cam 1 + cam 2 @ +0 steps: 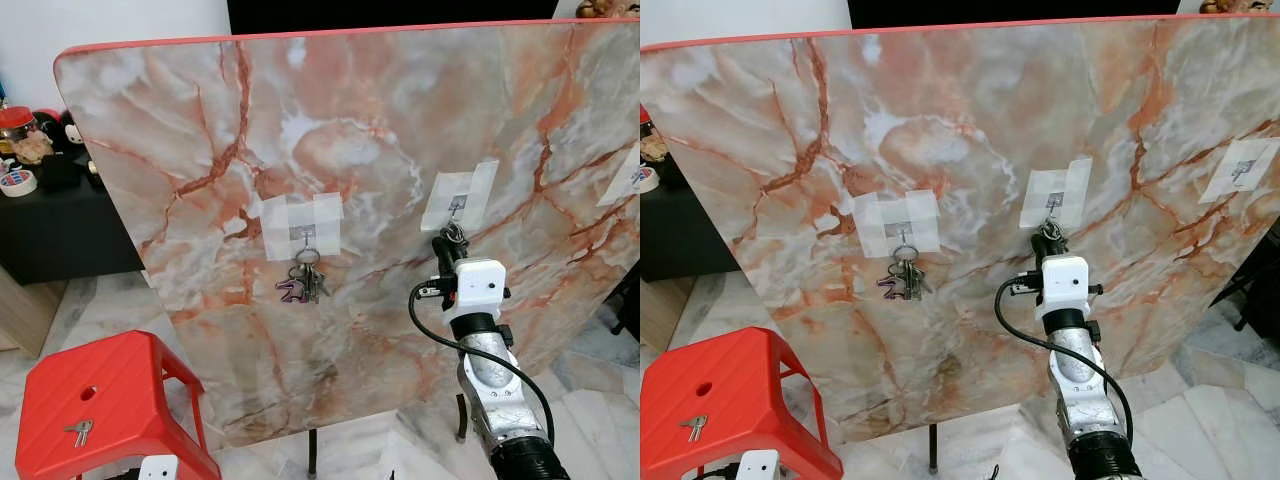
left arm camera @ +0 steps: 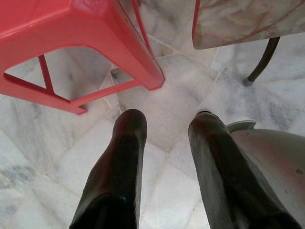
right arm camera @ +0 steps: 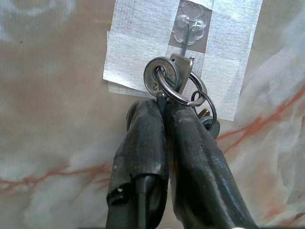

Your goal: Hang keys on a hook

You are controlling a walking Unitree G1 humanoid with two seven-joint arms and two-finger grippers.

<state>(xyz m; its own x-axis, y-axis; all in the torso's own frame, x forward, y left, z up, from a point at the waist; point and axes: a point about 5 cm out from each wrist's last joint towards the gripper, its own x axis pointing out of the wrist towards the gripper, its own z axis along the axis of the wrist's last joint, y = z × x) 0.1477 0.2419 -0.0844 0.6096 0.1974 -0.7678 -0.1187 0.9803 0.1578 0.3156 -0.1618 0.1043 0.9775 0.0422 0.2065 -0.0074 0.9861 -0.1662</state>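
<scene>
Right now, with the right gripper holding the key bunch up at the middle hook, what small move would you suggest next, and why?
Probably ease the right gripper up a touch, then lower it so the key ring drops over the hook. The fingers are shut on the key bunch just below the taped hook, and I cannot tell that the ring has caught.

No legible text, brands or signs anywhere. Only candidate: a stamped mark, maybe a digit, on the round silver key tag by the taped hook on the marble board. Too small and tilted to read.
</scene>
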